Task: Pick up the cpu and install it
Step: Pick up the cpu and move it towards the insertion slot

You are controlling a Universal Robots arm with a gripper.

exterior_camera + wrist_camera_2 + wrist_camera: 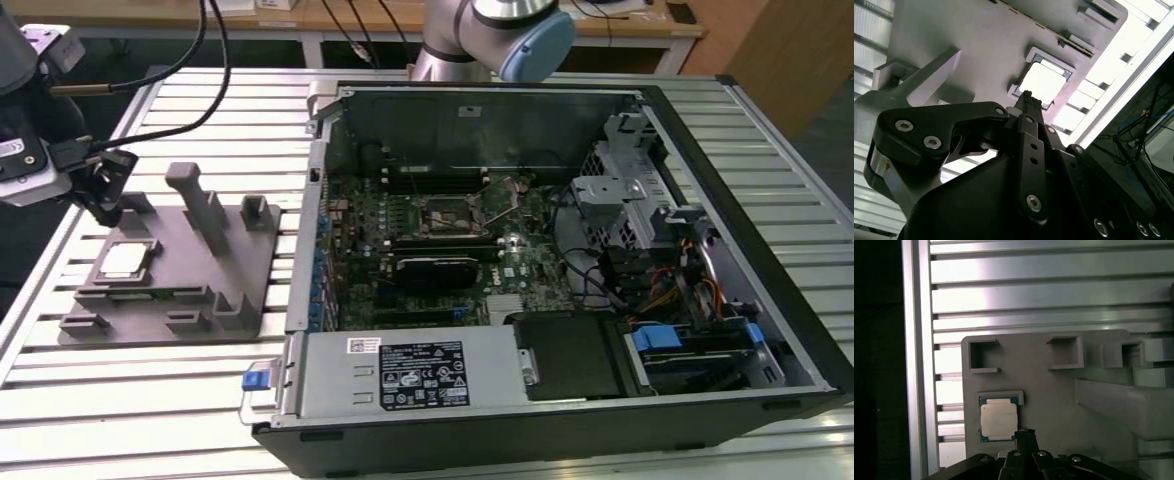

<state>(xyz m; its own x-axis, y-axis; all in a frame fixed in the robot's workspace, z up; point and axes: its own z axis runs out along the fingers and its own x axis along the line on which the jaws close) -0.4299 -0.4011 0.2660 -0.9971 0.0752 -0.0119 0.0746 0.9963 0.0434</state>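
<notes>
The cpu [998, 420] lies in the grey tray [1054, 405], claw [1025, 435] just beside.

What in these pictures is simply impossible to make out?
Second wrist view: glare whitens the cpu, so its surface detail is lost.
Exterior view: the socket inside the computer case is too small to tell if it is empty.
First wrist view: the gripper hides the part of the grey tray beneath it.

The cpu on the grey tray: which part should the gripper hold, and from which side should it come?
Probably two opposite edges of the cpu, from straight above. It lies flat, metal plate up, in a shallow pocket of the grey tray, whose raised lip blocks a sideways approach.
</notes>
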